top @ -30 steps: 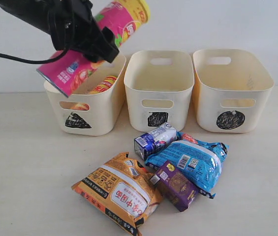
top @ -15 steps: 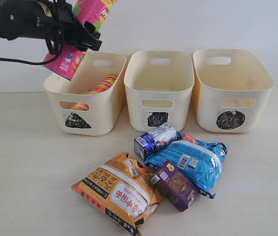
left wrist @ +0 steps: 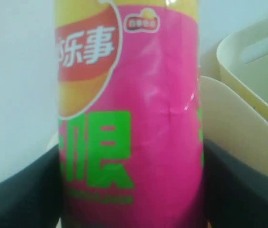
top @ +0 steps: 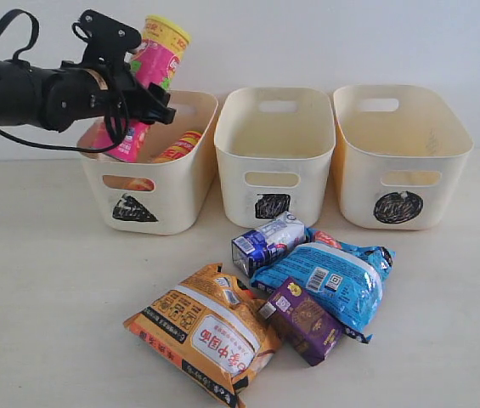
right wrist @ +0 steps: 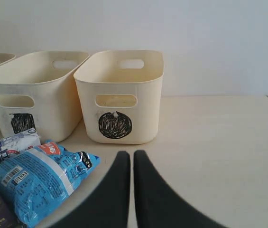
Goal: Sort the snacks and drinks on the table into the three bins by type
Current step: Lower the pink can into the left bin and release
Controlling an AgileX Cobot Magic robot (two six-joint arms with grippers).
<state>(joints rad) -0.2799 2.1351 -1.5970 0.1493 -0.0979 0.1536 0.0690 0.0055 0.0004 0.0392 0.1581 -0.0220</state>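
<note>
Your left gripper (top: 138,95), upper left of the exterior view, is clamped around the pink tube (top: 158,51). In the left wrist view its dark fingers (left wrist: 20,199) press on both sides of the tube.

The tube leans with its yellow lid uppermost and its lower end inside the triangle bin (top: 172,183) (you cannot tell whether it touches the bin floor). A yellow tube (top: 178,146) lies in the same bin.

The square bin (top: 233,174) stands at centre and the circle bin (top: 443,183) at right.

On the table (top: 44,297), lower centre, one cluster sits huddled together:
- orange bag (top: 204,330)
- blue bag (top: 329,285)
- blue-and-white carton (top: 267,242)
- purple carton (top: 303,321)

Your right gripper (right wrist: 132,156) hangs over the table with its jaws pressed together, holding nothing.
</note>
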